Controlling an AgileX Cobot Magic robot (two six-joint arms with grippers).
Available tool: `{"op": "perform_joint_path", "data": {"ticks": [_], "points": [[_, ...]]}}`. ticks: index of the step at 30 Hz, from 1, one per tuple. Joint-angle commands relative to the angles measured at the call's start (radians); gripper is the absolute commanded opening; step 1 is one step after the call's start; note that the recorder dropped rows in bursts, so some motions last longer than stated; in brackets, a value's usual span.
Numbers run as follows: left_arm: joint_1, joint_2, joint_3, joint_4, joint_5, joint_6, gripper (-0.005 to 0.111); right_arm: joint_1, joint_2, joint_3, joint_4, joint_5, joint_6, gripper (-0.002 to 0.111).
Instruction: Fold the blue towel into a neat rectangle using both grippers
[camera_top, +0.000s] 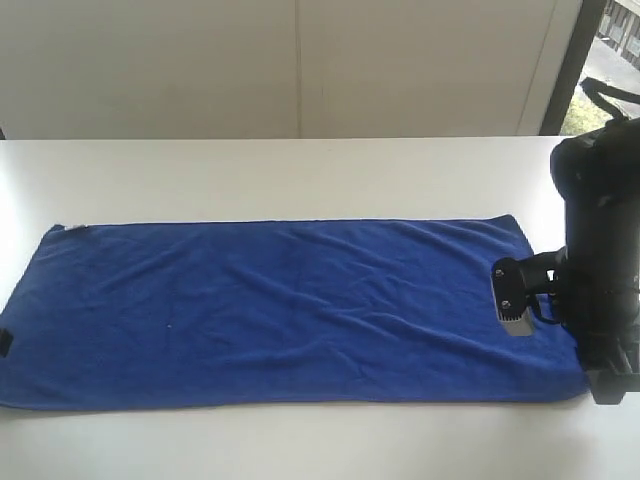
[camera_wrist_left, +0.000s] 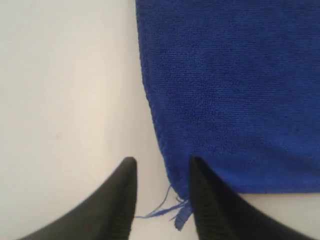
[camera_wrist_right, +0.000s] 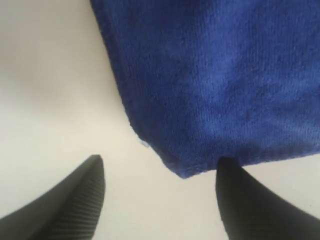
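Observation:
The blue towel (camera_top: 290, 310) lies spread flat and long across the white table (camera_top: 300, 170), with light wrinkles. My right gripper (camera_top: 610, 385) hangs over its front right corner. In the right wrist view the towel (camera_wrist_right: 215, 80) ends in that corner, which lies between the wide-open jaws of the right gripper (camera_wrist_right: 161, 159) with nothing held. In the left wrist view the left gripper (camera_wrist_left: 161, 160) stands open around another corner of the towel (camera_wrist_left: 230, 90). Loose blue threads (camera_wrist_left: 165, 207) trail from that corner between the fingers. One finger (camera_wrist_left: 210, 200) lies over the towel's edge.
A grey boxy module (camera_top: 512, 295) juts from the right arm above the towel's right end. A small black part (camera_top: 4, 343) shows at the left edge by the towel's left end. A pale wall stands behind the table, with a window strip (camera_top: 610, 60) at the far right.

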Motion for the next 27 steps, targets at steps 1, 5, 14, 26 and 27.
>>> {"op": "perform_joint_path", "data": {"ticks": [1,5,14,26,27], "points": [[0.003,0.002,-0.007,-0.004,0.055,0.000,0.066,0.000,-0.014,-0.010,-0.018,0.005,0.026,0.061],[0.003,0.002,-0.082,-0.024,0.142,0.000,0.075,0.000,-0.034,-0.031,-0.018,0.001,0.026,0.061],[0.003,-0.056,-0.282,-0.148,0.252,0.016,0.071,0.000,-0.123,-0.104,-0.007,-0.122,0.142,0.060],[0.000,-0.014,-0.185,-0.523,0.132,0.322,0.000,0.000,-0.056,-0.190,0.074,-0.418,0.705,0.000],[0.000,-0.014,-0.163,-0.545,0.102,0.333,0.000,0.000,-0.018,-0.215,0.089,-0.396,0.708,0.000]]}}
